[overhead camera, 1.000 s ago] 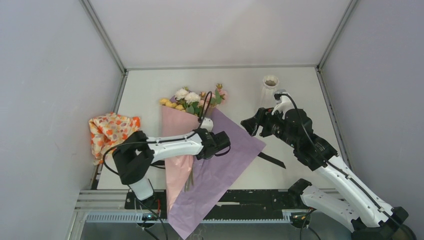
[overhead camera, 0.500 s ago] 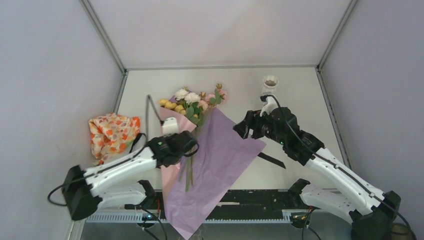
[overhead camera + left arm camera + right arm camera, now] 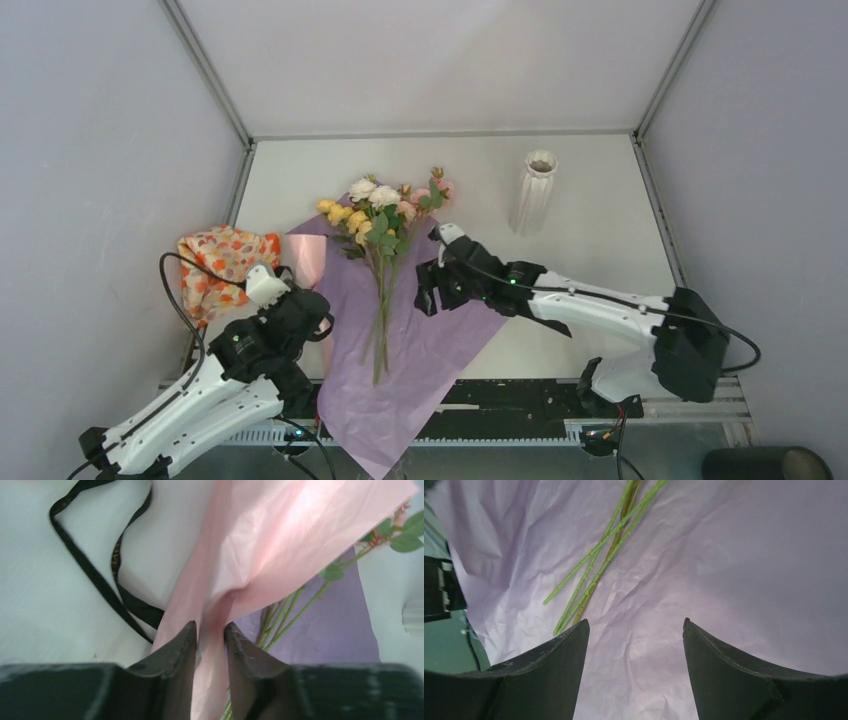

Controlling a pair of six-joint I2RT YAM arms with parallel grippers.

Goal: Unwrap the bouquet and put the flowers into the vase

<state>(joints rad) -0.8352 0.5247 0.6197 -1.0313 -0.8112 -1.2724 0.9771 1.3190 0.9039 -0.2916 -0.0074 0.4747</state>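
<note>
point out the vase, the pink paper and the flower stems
vase (image 3: 533, 200), top external view, ribbed side
pink paper (image 3: 280, 535), left wrist view, middle of sheet
flower stems (image 3: 598, 560), right wrist view, mid stem

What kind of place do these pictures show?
Probably a robot test cell: plain grey panel walls with aluminium frame posts enclose a white table, and two white robot arms are bolted at its near edge.

Quantities: one vase (image 3: 535, 190), one cloth (image 3: 225, 265), one ribbon (image 3: 145, 612), one pink sheet (image 3: 305, 255), one lilac sheet (image 3: 430, 330), one flower bunch (image 3: 380, 215).
</note>
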